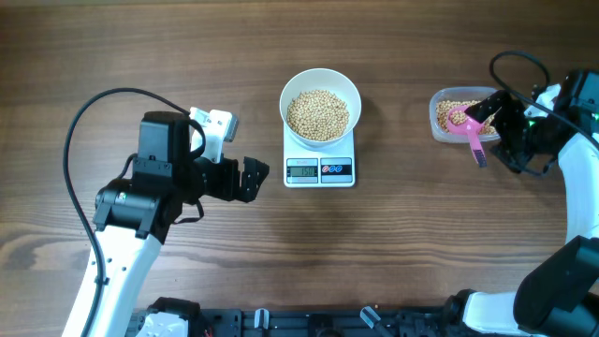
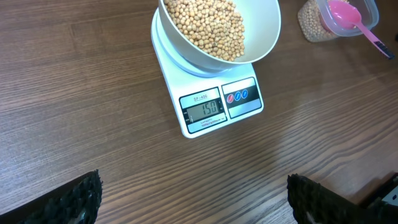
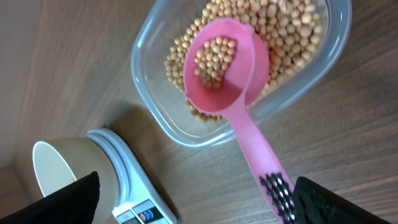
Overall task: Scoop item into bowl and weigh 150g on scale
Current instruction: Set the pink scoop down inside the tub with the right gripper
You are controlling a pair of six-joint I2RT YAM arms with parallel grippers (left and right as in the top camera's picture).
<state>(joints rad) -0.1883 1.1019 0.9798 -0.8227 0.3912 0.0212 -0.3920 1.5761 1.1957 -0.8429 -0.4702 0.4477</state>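
The white bowl (image 1: pixel 320 82) stands on the white scale (image 1: pixel 319 170) at mid-table, filled with pale beans (image 1: pixel 318 114). In the left wrist view the scale (image 2: pixel 211 107) reads 150 under the bowl (image 2: pixel 264 37). My left gripper (image 1: pixel 257 180) hovers open left of the scale, with only bare wood between its fingers (image 2: pixel 78 199). A pink scoop (image 3: pixel 227 59) with a few beans in it lies in the clear tub (image 3: pixel 155 93). Its handle runs out beside one finger of my open right gripper (image 3: pixel 199 205), which is not clamped on it.
The clear tub (image 1: pixel 456 114) of beans sits right of the scale, with the pink scoop (image 1: pixel 465 120) leaning over its rim toward my right gripper (image 1: pixel 499 131). Black cables loop over the table behind both arms. Dark brackets line the front edge.
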